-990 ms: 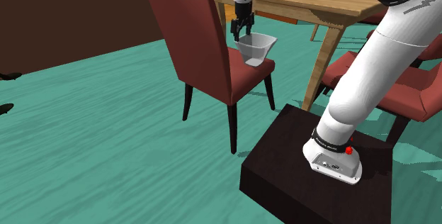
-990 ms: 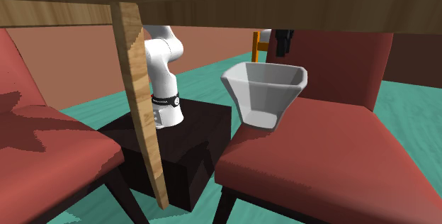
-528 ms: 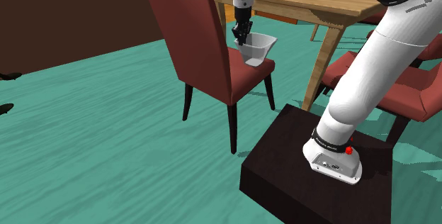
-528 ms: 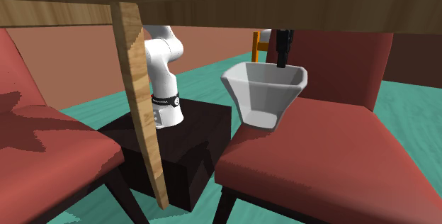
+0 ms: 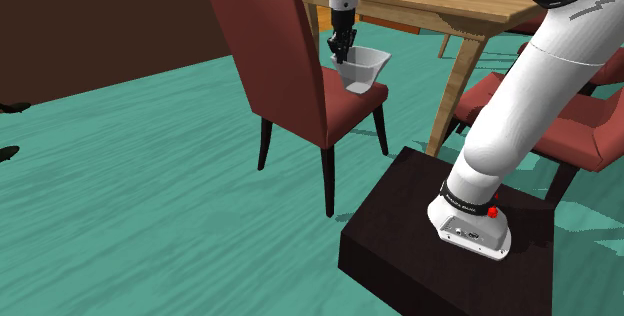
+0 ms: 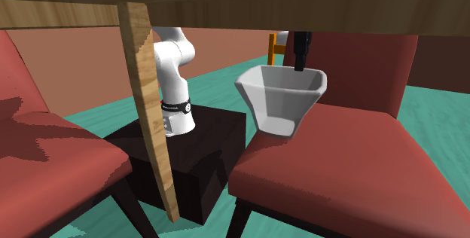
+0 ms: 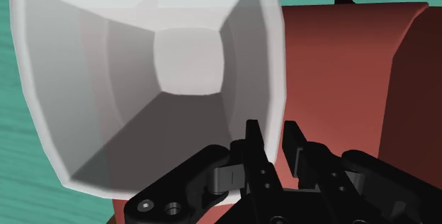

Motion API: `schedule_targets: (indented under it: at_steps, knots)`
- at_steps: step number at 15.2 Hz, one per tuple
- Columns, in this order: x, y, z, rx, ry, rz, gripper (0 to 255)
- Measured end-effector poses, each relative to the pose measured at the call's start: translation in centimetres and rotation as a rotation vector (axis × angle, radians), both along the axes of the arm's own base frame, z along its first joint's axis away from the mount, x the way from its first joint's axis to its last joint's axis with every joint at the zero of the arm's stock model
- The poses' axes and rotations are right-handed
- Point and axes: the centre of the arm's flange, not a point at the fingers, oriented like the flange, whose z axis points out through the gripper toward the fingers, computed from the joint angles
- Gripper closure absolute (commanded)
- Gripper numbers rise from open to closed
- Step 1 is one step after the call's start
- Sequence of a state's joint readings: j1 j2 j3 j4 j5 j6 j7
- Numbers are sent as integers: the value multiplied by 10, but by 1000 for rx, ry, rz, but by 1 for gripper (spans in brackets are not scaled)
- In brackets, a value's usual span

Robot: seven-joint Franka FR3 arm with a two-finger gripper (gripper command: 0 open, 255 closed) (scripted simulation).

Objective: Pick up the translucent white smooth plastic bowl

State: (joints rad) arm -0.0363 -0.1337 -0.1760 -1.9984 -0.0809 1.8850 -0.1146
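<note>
A pale, angular white bowl [image 5: 364, 68] stands on the seat of a red chair [image 5: 338, 114], near the seat's edge toward the table. My black gripper [image 5: 342, 58] reaches down onto the bowl's rim on the backrest side. In the wrist view the gripper [image 7: 273, 141] is shut on the wall of the bowl [image 7: 177, 66], one finger inside and one outside. From the second exterior view the bowl [image 6: 282, 97] rests on the chair seat [image 6: 354, 176], with the gripper [image 6: 300, 66] at its far rim.
A wooden table [image 5: 450, 9] with books stands just beyond the chair; its leg [image 6: 147, 101] is close beside the bowl. A second red chair [image 5: 570, 129] stands at the shoulder view's right. The dark stand [image 5: 400, 234] sits on teal floor.
One second ago the gripper hung open just above the bowl's rim. It has since come down onto the rim and its fingers have shut on the wall. The bowl has not moved.
</note>
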Motion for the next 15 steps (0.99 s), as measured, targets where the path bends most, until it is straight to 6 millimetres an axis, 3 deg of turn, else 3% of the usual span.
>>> schedule_targets:
  at_steps: [15]
  knots:
    - [0,0,74,0,1,0,255]
